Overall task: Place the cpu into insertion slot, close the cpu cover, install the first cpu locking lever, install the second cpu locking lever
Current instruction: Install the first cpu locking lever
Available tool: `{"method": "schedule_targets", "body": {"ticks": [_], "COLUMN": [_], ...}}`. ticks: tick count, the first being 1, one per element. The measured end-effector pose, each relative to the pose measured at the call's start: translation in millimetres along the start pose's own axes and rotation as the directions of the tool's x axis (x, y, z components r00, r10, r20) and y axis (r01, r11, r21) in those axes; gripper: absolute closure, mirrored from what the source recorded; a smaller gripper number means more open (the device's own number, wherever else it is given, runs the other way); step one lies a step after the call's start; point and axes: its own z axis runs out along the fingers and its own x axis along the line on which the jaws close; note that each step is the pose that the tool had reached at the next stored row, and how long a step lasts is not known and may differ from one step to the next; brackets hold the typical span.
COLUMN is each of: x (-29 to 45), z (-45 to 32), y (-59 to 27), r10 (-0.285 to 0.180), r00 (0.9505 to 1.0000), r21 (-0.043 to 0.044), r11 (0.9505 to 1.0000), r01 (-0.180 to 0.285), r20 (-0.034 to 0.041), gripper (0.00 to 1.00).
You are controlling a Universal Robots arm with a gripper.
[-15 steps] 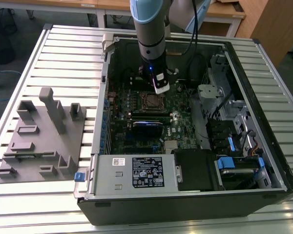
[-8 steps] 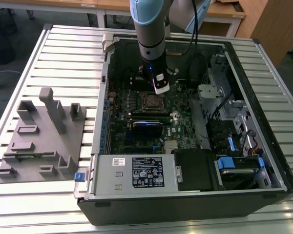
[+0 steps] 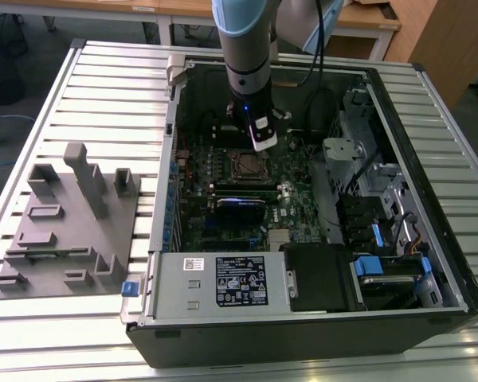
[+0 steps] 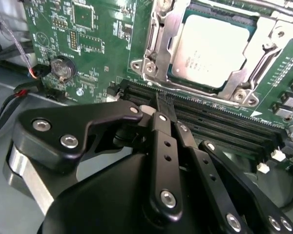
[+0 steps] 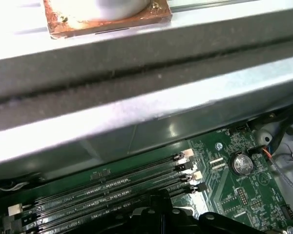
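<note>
The cpu [image 4: 212, 46], a square chip with a dull silver top, lies flat in its socket on the green motherboard. The cpu cover [image 4: 162, 44], a silvery frame plate, lies down around it, with the chip showing through its window. In the exterior view the socket [image 3: 243, 165] is near the middle of the open computer case. My gripper [image 4: 158, 109] is shut with nothing between its black fingers. Its tips hover over the memory slots [image 4: 224, 122] just beside the socket. In the exterior view the gripper [image 3: 260, 142] hangs just behind the socket.
A silver power-supply box [image 3: 219, 282] fills the case's near side, and a drive cage with blue tabs [image 3: 382, 239] stands at the exterior view's right. A grey fixture block [image 3: 68, 219] sits on the slatted table to the left. A coin battery [image 4: 62, 68] and cables lie near the gripper.
</note>
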Motion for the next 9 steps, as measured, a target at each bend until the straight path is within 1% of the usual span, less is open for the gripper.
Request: {"method": "schedule_targets", "body": {"ticks": [5,9], "x": [-2.1,-1.6], "z": [-0.5,3.7], "y": [-6.9,-8.8], "r10": [0.0,-0.001], "r00": [1.0,1.0], "r21": [0.0002,-0.0012], "r11": [1.0,1.0], "r01": [0.0,0.001], "r20": [0.0003,0.0033], "gripper": [0.9,0.9]}}
